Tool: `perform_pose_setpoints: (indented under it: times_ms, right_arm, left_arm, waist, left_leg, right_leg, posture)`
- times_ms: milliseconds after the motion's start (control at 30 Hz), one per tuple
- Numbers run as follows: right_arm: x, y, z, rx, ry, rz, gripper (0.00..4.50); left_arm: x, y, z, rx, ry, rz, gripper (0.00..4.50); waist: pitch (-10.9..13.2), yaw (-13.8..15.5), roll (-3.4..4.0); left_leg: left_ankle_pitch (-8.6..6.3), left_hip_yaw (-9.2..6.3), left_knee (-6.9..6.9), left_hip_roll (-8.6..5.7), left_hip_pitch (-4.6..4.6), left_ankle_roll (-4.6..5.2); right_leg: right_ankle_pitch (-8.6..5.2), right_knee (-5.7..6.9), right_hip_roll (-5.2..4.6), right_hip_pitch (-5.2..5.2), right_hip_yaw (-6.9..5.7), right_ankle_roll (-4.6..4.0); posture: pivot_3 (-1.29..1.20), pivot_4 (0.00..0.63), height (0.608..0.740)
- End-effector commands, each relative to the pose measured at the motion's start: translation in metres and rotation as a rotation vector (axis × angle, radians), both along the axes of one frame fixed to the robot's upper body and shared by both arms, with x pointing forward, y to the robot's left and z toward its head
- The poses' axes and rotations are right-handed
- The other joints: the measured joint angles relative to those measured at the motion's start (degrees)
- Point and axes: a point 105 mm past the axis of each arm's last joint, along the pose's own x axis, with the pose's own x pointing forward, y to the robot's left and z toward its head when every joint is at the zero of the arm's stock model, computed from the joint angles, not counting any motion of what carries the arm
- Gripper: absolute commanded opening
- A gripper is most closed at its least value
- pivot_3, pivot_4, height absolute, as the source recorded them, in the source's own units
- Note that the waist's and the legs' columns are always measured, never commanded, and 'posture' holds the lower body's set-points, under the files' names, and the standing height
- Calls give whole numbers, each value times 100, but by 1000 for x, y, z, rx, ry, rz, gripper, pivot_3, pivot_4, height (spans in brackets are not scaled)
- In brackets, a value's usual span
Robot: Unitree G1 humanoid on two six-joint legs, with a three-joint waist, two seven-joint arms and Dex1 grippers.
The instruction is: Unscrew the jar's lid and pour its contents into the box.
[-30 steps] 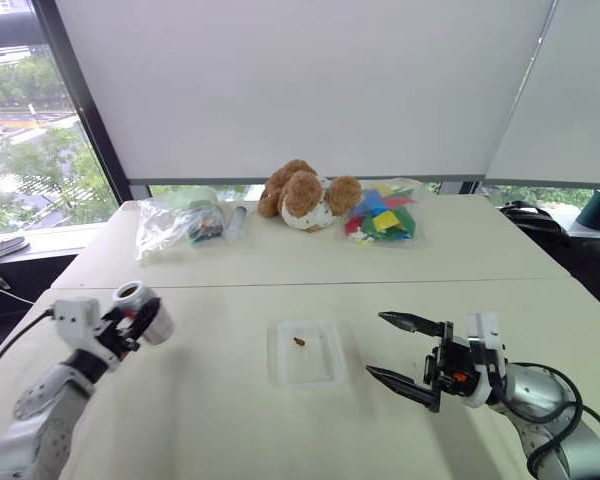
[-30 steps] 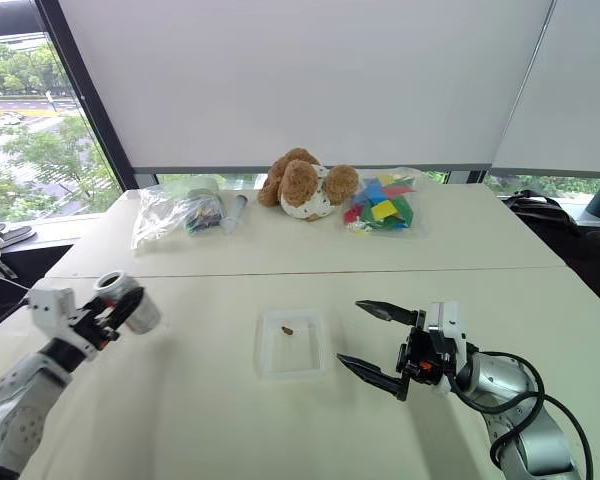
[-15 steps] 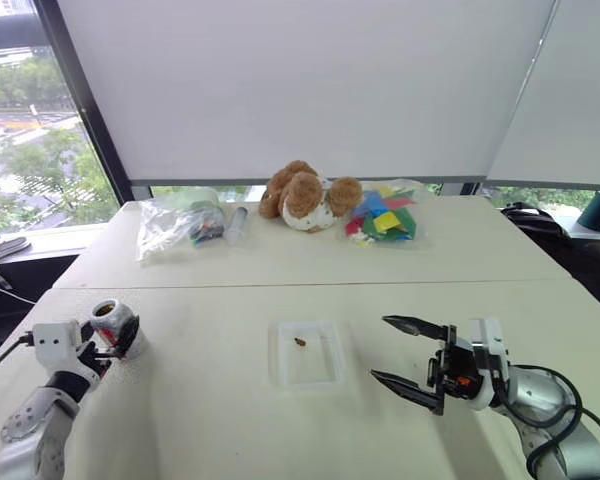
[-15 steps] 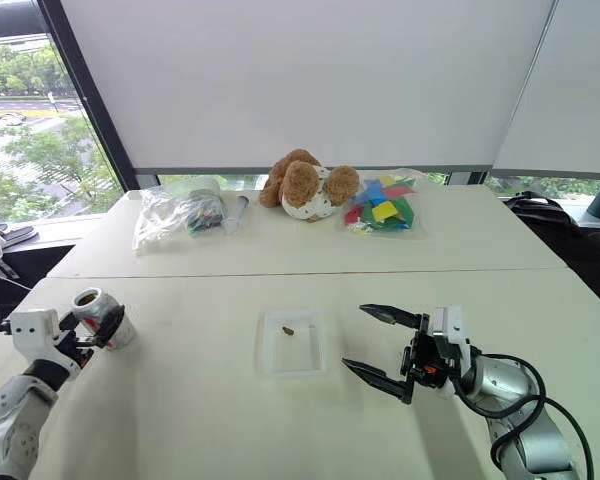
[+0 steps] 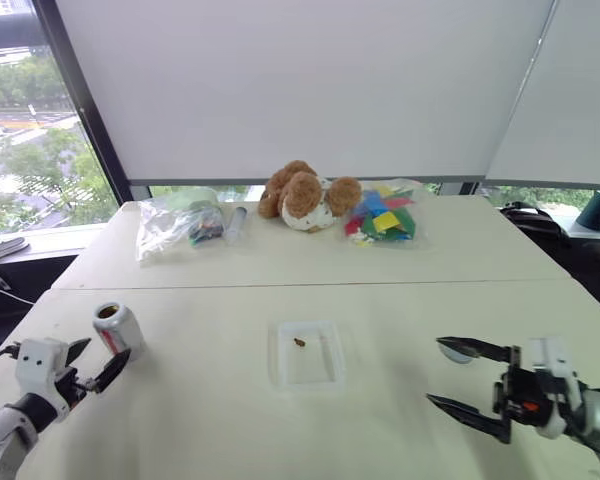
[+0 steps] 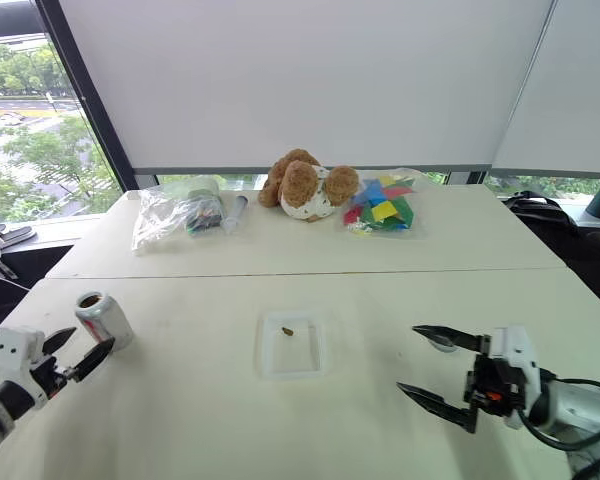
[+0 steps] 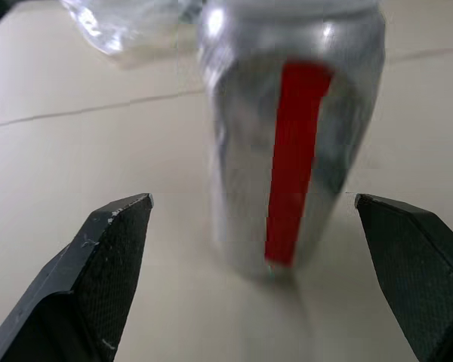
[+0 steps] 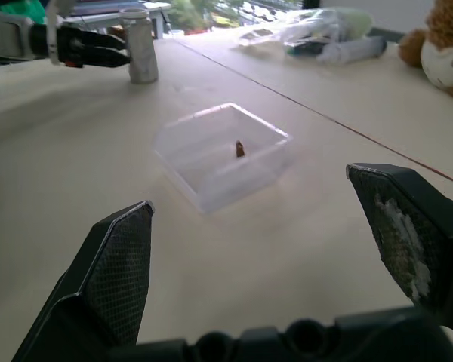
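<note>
- Left gripper (image 5: 92, 362) hangs spread wide, gripping nothing, low at the table's near left edge.
- Right gripper (image 5: 458, 381) is spread wide too, empty, near right.
- The jar (image 5: 116, 327) stands upright, lid off, just beyond the left fingertips.
- The box (image 5: 307, 353) sits mid-table, the contents (image 5: 299, 341) inside it.
- A teddy bear (image 5: 306, 195) and plastic bags (image 5: 177, 220) lie at the far edge.

A: What is found around the shallow clear plastic box (image 5: 306, 352)?

B: Bare table on every side. The lidless silvery jar (image 5: 117, 328) stands well to its left; bags and a plush toy (image 5: 307, 195) lie far behind.
</note>
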Motion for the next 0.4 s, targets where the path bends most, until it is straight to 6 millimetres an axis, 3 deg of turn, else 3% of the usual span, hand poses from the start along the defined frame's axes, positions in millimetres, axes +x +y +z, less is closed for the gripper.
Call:
perform_pose_setpoints:
  times_ms: [33, 300, 400]
  right_arm:
    - [-10, -13, 10, -31, -28, -14, 4500]
    - [-26, -26, 27, -125, -46, -14, 4500]
    - [-26, -26, 28, -141, -38, -4, 4500]
  left_arm:
    - [-8, 0, 17, 100, -23, -84, 4447]
    - [-63, -3, 27, 334, 97, -312, 4447]
    - [-73, -3, 26, 345, 133, -340, 4447]
  waist:
    - [0, 7, -1]
    - [-1, -34, -1]
    - [-2, -11, -2]
  left_leg:
    - [0, 0, 0, 0, 0, 0]
    - [-3, 15, -11, 1, -9, 2]
    - [-5, 15, -9, 2, -9, 1]
  right_leg:
    - [0, -2, -1, 2, 0, 0]
    - [-5, -11, -34, -10, 5, -5]
    - [-7, -15, -38, -7, 5, -5]
  posture:
    - [0, 150, 740]
    - [0, 150, 740]
    - [0, 150, 740]
